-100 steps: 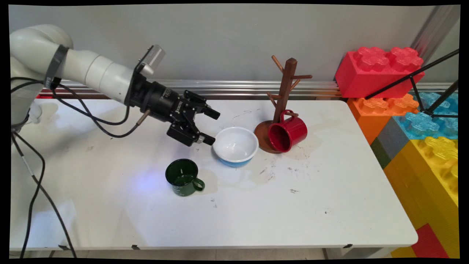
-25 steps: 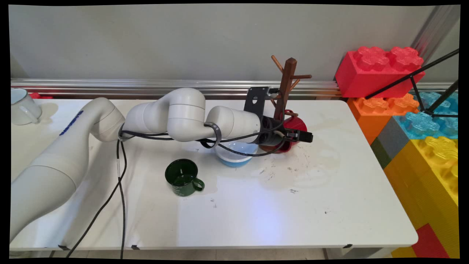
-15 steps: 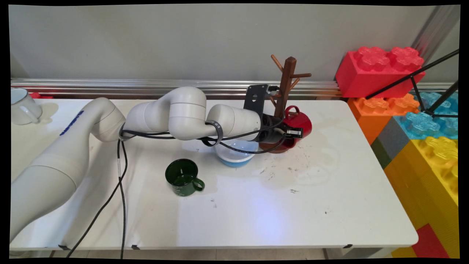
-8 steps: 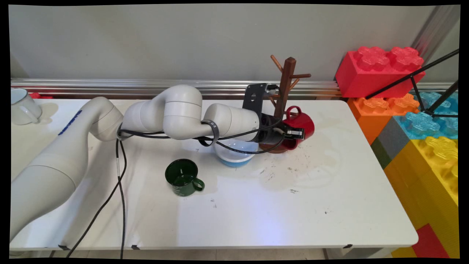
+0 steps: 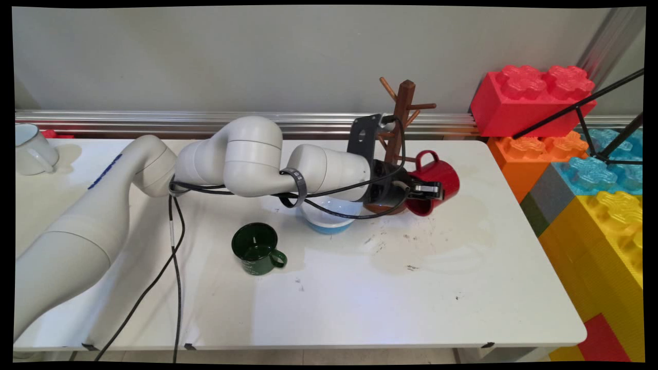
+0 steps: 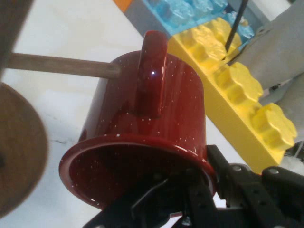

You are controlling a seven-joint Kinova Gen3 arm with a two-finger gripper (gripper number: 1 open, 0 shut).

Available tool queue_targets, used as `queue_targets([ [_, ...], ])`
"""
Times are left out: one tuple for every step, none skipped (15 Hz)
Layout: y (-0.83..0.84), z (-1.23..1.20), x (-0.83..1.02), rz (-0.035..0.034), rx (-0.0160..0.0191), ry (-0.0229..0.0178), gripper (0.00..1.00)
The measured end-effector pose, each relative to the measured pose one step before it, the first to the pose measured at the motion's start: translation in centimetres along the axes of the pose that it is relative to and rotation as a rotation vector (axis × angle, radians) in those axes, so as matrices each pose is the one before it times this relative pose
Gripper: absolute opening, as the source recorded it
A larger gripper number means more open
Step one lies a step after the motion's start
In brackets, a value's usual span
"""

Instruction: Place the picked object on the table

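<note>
The arm reaches low across the desk (image 5: pixel 462 288) from the left, its forearm nearly level, passing over the white and blue bowl (image 5: pixel 329 218). The gripper (image 5: pixel 429 190) points right and its fingers (image 6: pixel 223 175) are clenched on the rim of the red mug (image 5: pixel 434 182), one inside the mouth and one outside. The mug lies tilted on its side, clear of the desk, handle up, mouth toward the wrist. It hangs just right of the wooden mug tree (image 5: pixel 401 118), whose peg tip (image 6: pixel 61 65) sits beside the mug's wall. A green mug (image 5: pixel 256 249) stands nearer, well apart to the left. A white mug (image 5: pixel 32 149) stands at the far left edge.
</note>
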Motion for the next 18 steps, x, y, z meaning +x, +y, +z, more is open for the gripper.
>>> queue_targets([
  [0.372, -0.119, -0.041, -0.00046, -0.00897, -0.00347, 0.0],
  [0.482, -0.198, -0.033, 0.00191, -0.01084, -0.0057, 0.0],
  [0.313, -0.195, 0.001, 0.00532, -0.0059, -0.00638, 0.0],
  [0.194, -0.133, 0.02, 0.00509, -0.00329, -0.00409, 0.0],
  [0.29, -0.23, 0.048, 0.01274, -0.00508, -0.00997, 0.0],
  [0.161, -0.188, 0.065, 0.00933, -0.00223, -0.00599, 0.0],
  [0.172, -0.268, 0.111, 0.01401, -0.00106, -0.00864, 0.0],
  [0.151, -0.286, 0.145, 0.01411, 0.00004, -0.00778, 0.0],
  [0.168, -0.392, 0.208, 0.01838, 0.00015, -0.01085, 0.0],
  [0.192, -0.406, 0.245, 0.01914, -0.00019, -0.01006, 0.0],
  [0.236, -0.546, 0.353, 0.02658, 0.00108, -0.0148, 0.0],
  [0.186, -0.438, 0.297, 0.02123, 0.00144, -0.012, 0.0],
  [0.243, -0.469, 0.35, 0.02659, 0.00038, -0.01533, 0.0],
  [0.258, -0.412, 0.33, 0.02534, -0.00105, -0.01404, 0.0],
  [0.331, -0.492, 0.403, 0.02663, -0.00092, -0.01666, 0.0],
  [0.356, -0.486, 0.43, 0.02385, -0.0003, -0.01602, 0.0],
  [0.361, -0.481, 0.425, 0.02021, 0.00099, -0.0169, 0.0],
  [0.297, -0.442, 0.36, 0.01597, 0.00293, -0.0153, 0.0],
])
